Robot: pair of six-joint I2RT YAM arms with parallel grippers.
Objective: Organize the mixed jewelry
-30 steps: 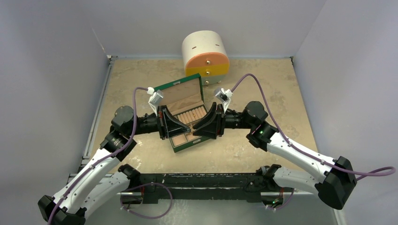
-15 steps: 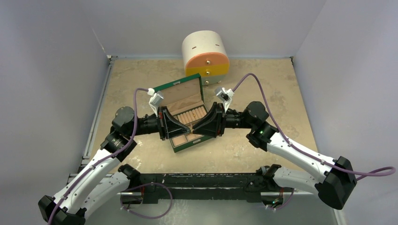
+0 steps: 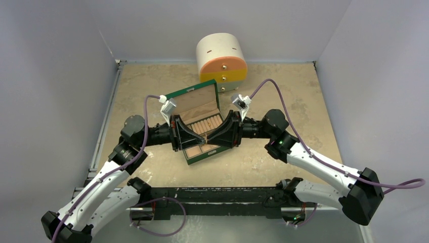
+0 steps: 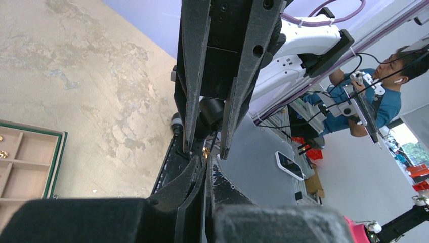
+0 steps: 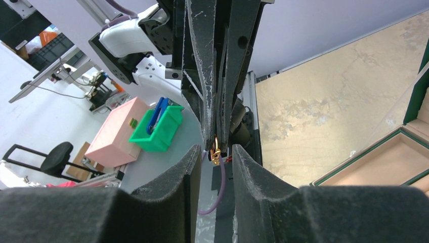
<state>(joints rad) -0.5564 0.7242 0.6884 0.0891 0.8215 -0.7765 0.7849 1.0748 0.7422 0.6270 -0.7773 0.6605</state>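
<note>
The right gripper (image 3: 210,136) has stayed in place. It still meets the left gripper (image 3: 203,136) tip to tip, and its jaws have drawn in part of the way. Both hang above the open green jewelry box (image 3: 202,156) in the middle of the table (image 3: 152,81), over its tan row of ring rolls (image 3: 208,123). The left gripper is clenched on a small gold piece (image 5: 216,150), which dangles from its tips. The right gripper's fingers (image 5: 172,192) stand apart on either side of it with a gap on both sides, so they grasp nothing yet. This looks like a handover: the piece seems ready to be pinched by the right side, and it has not reached any compartment. From overhead the two grippers cover much of the box's inside. Whether the piece is a ring or an earring is too small to tell. Two tiny gold bits (image 4: 2,153) lie in a tan compartment (image 4: 30,152), cut off at the left wrist view's edge. No other jewelry shows in any view.
</note>
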